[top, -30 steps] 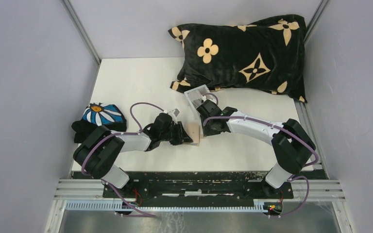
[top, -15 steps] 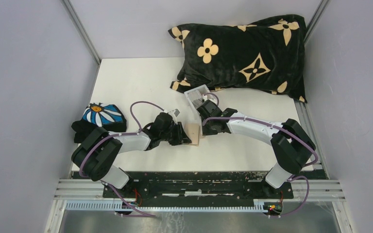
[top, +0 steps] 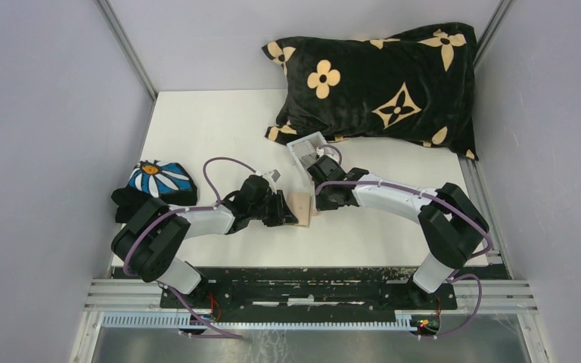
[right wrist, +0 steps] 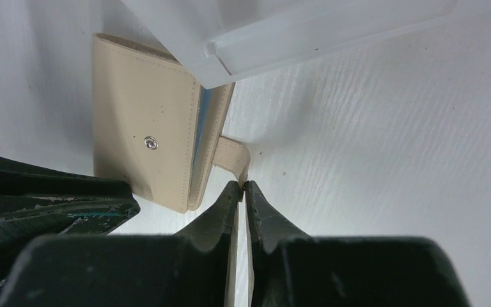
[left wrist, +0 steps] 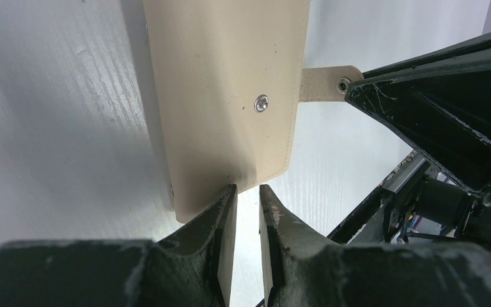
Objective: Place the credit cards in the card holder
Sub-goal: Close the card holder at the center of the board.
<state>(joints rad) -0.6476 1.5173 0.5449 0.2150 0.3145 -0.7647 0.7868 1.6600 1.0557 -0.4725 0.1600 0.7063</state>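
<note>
Risk, tab: snap tab caught only at its very tip; a sharp pull probably slips it free and lets the flap drop back.
Risk, holder: card holder light and flat on the table; likely to slide or lift whole if its near corner is not pinned while the tab is drawn.
Risk, card: blue card showing as a thin edge inside the fold; could skew or ride out as the flap opens.
Risk, box: clear plastic box just beside the holder's far edge; easily nudged by the right wrist.
Left arm: low, reaching from lower left to the centre of the top view, wrist aimed rightward at the holder.
Right arm: stretched from lower right to centre, wrist aimed leftward.
Left pincer: jaws slightly apart, tips at the holder's lower edge, bare table in the gap; pressing or not, impossible to tell.
Right pincer: closed on the tab's end.
Holder's place: centre of the top view, between both pincers.
Other cards: a grey stack in the plastic box.
</note>
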